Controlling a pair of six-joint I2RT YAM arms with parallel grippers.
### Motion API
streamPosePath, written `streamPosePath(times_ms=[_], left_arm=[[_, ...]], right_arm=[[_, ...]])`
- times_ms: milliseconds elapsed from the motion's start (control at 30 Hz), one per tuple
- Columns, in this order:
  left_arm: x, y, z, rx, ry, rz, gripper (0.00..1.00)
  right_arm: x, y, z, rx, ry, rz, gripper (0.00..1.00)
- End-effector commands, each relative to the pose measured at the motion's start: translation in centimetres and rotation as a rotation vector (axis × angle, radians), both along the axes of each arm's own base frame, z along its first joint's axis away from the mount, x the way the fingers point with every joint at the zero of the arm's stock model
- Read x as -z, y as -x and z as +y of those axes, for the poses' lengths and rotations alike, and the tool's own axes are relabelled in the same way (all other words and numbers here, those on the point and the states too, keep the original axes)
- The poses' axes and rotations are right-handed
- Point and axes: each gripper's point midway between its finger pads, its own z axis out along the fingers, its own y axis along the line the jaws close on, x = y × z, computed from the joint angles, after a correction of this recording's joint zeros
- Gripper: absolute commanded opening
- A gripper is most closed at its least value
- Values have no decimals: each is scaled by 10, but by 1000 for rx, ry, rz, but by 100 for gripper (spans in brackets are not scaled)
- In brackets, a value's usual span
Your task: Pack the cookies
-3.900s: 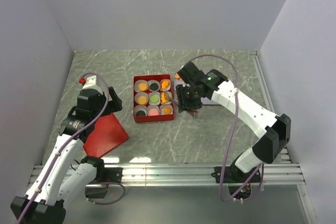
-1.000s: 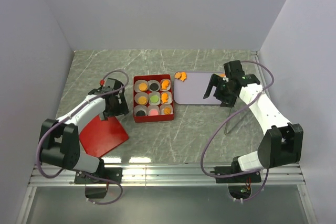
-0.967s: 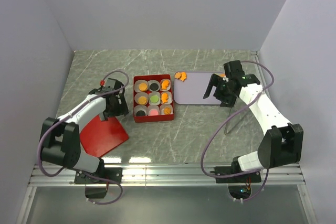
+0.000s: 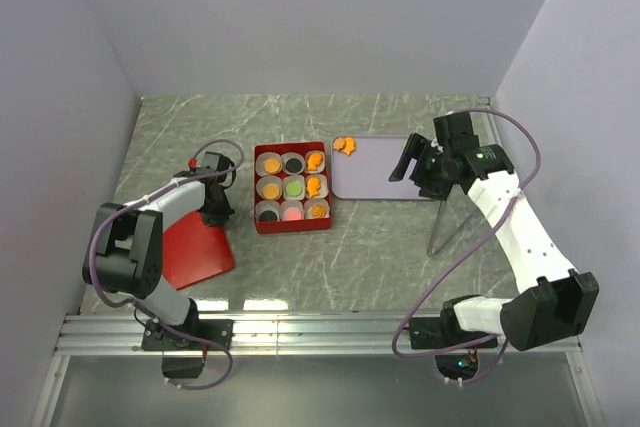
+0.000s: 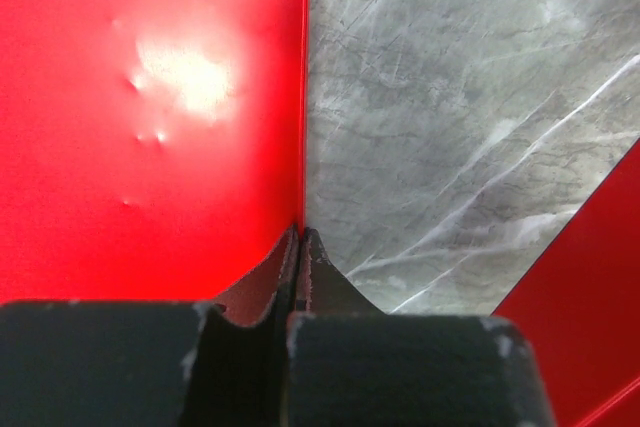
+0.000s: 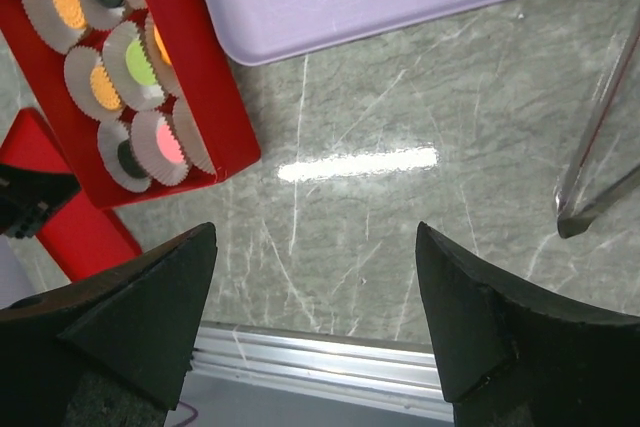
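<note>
The grey marbled table (image 4: 380, 247) carries a red box (image 4: 291, 229). A red lid (image 4: 195, 247) lies left of the box. A lilac tray (image 4: 375, 172) sits just right of it. Metal tongs (image 4: 440, 222) lie farther right.

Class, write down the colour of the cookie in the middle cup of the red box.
Light green cookie, clearest in the right wrist view.

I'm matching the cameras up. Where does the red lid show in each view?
Top external: red lid lower left, at the left gripper.
Left wrist: lid fills the left half; gripper shut on its edge.
Right wrist: lid at the left edge.
Shared landmark: marbled table.
</note>
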Motion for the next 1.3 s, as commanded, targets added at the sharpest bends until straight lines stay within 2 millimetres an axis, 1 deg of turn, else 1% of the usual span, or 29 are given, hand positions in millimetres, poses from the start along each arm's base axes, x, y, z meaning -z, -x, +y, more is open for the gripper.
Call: streamPosePath(times_ms=[0,167,267,300,367,400,433,467,500,567,600,667,700,767,800,833,867,900,933,967,1000,1033,1067,1100,1133,1167,1200,1233,1267], left_arm=[[17,9,8,-12,-19,40,0],[14,8,8,-15,-5,20,0],[3,3,-1,30,47,-33,0],[-6,0,-5,50,66,-71,0],[-19,-6,-8,76,84,-110,0],[-35,-14,-10,84,91,-157,0],[-42,-14,-10,88,91,-159,0],[-55,-19,-11,91,96,-187,0],[-75,-32,-15,99,108,-236,0],[-98,-39,-16,97,116,-276,0],[-121,-50,-20,100,131,-326,0],[-141,-57,-23,109,148,-353,0],[-166,-68,-26,117,160,-408,0],[-188,-73,-30,131,178,-449,0],[-210,-79,-32,138,187,-492,0],[-223,-81,-35,150,200,-515,0],[-236,-83,-37,159,210,-542,0],[-259,-88,-40,169,222,-596,0],[-271,-90,-42,181,234,-625,0],[-283,-90,-48,204,264,-647,0],[-307,-92,-53,227,291,-700,0],[-319,-93,-58,245,314,-731,0],[-331,-91,-69,287,364,-751,0],[-351,-91,-75,307,403,-793,0],[-364,-92,-82,335,439,-830,0],[-375,-91,-90,363,481,-851,0],[-387,-84,-103,422,551,-868,0],[-404,-84,-112,451,612,-916,0],[-411,-81,-119,475,656,-930,0]], right_arm=[[-22,-7,12,-61,-50,-97,87],[-34,-16,23,-119,-87,-125,87],[-44,-20,38,-172,-159,-154,86],[-46,-23,43,-191,-180,-159,86],[-58,-26,58,-252,-248,-187,86],[-56,-29,63,-270,-261,-179,86],[-57,-29,67,-289,-273,-170,86],[-66,-32,69,-311,-278,-190,86],[-67,-32,76,-345,-304,-178,86],[-76,-33,82,-387,-322,-189,86],[-80,-30,88,-419,-351,-184,86],[-85,-33,95,-455,-385,-186,86],[-89,-32,100,-476,-411,-188,86],[-103,-31,117,-544,-505,-192,86],[-105,-32,123,-558,-538,-183,86],[-117,-32,133,-606,-591,-217,86],[-123,-34,138,-619,-621,-225,86],[-127,-34,146,-616,-674,-199,86],[-140,-40,152,-642,-707,-257,86],[-147,-38,156,-663,-750,-257,86],[-153,-40,161,-643,-806,-226,86],[-166,-46,165,-675,-837,-299,86],[-175,-44,168,-670,-899,-267,86],[-176,-50,171,-673,-925,-266,87],[-190,-54,174,-715,-948,-338,87],[-198,-54,175,-705,-1001,-310,87],[-196,-59,179,-716,-1034,-291,87],[-208,-59,179,-774,-1062,-389,87],[-216,-57,180,-753,-1144,-325,87]])
